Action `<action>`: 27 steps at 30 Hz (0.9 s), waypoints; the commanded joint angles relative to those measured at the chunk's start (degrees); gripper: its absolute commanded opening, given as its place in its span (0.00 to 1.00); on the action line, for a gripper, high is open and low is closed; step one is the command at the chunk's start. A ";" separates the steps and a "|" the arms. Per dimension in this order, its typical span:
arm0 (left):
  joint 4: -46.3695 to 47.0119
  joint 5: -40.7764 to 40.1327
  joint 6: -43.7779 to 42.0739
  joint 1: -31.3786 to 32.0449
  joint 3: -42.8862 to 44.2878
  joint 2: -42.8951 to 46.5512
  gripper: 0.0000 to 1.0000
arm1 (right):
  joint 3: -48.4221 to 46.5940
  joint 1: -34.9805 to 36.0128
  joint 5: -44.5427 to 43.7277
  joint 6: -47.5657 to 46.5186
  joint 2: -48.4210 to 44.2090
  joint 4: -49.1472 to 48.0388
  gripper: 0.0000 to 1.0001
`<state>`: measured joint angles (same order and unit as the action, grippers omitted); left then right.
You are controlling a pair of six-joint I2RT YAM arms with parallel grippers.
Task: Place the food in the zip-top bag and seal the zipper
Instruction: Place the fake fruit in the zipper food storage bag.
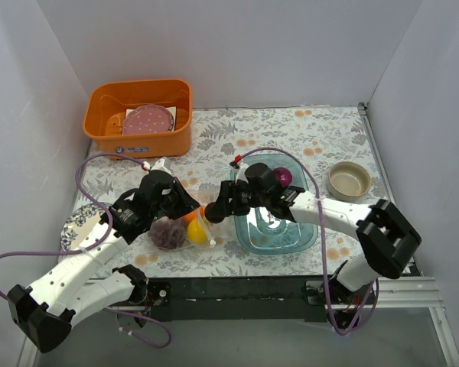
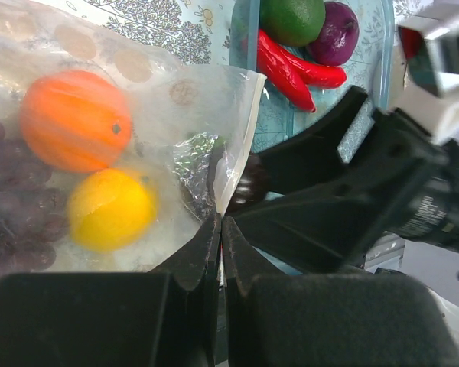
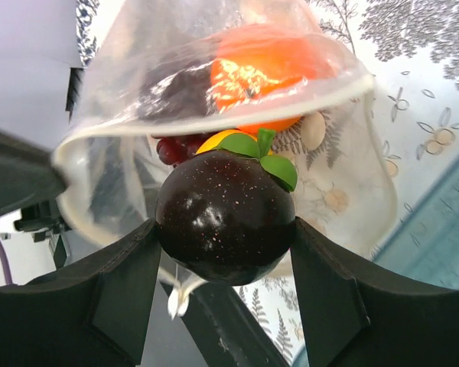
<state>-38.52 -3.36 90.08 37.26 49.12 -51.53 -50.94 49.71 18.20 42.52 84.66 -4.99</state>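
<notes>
The clear zip-top bag (image 3: 122, 107) hangs with its mouth open, and the zipper (image 3: 237, 115) runs along its rim. My left gripper (image 2: 220, 222) is shut on the bag's mouth edge (image 2: 245, 138). Inside lie an orange (image 2: 75, 120), a yellow lemon (image 2: 111, 209) and dark grapes (image 2: 8, 222). My right gripper (image 3: 226, 229) is shut on a dark round fruit with green leaves (image 3: 222, 210), right at the bag's mouth. A red chili (image 2: 291, 69), a green fruit (image 2: 292, 19) and a purple piece (image 2: 336, 32) lie in the blue tray (image 1: 291, 233).
An orange bin (image 1: 138, 138) holding a pink dotted plate (image 1: 148, 120) stands at the back left. A beige bowl (image 1: 348, 180) sits at the right, and a patterned plate (image 1: 78, 226) at the left edge. The two grippers (image 1: 203, 210) are close together over the floral mat.
</notes>
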 commanded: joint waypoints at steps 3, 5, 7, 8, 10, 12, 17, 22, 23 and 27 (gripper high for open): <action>0.12 0.81 0.71 0.19 2.38 2.04 0.00 | -3.12 2.32 4.21 3.79 7.44 -15.72 0.52; -0.06 0.63 0.80 0.10 2.64 2.22 0.00 | -2.76 2.49 6.22 6.16 8.58 -22.12 0.52; 0.20 0.72 0.88 0.19 2.56 2.48 0.00 | -2.94 2.67 7.20 6.87 9.99 -24.79 0.52; 0.38 0.72 0.88 0.10 2.56 2.66 0.00 | -3.20 2.76 8.25 7.13 10.43 -25.76 0.53; 0.38 0.63 0.88 0.19 2.56 2.92 0.00 | -3.64 2.93 8.87 7.22 11.40 -27.35 0.53; 0.38 0.63 1.06 0.19 2.56 3.01 0.00 | -4.43 3.11 9.23 7.31 12.54 -27.26 0.54; 1.08 0.45 1.23 0.10 3.08 4.24 0.00 | -5.57 3.46 11.50 7.22 14.74 -27.26 0.64; 0.47 -1.82 1.15 0.10 4.14 5.39 0.00 | -5.31 3.46 12.74 6.70 14.66 -27.97 0.82; 0.12 -2.18 1.23 0.10 4.14 5.56 0.00 | -5.40 3.46 12.31 6.26 14.39 -26.75 0.85; -0.68 -2.97 1.76 0.19 3.70 6.17 0.00 | -5.23 3.46 9.59 4.15 11.85 -22.79 0.98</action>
<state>-39.16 -4.64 91.00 37.26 50.83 -47.03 -54.28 52.80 28.64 49.04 99.90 -28.77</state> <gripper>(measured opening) 0.010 0.976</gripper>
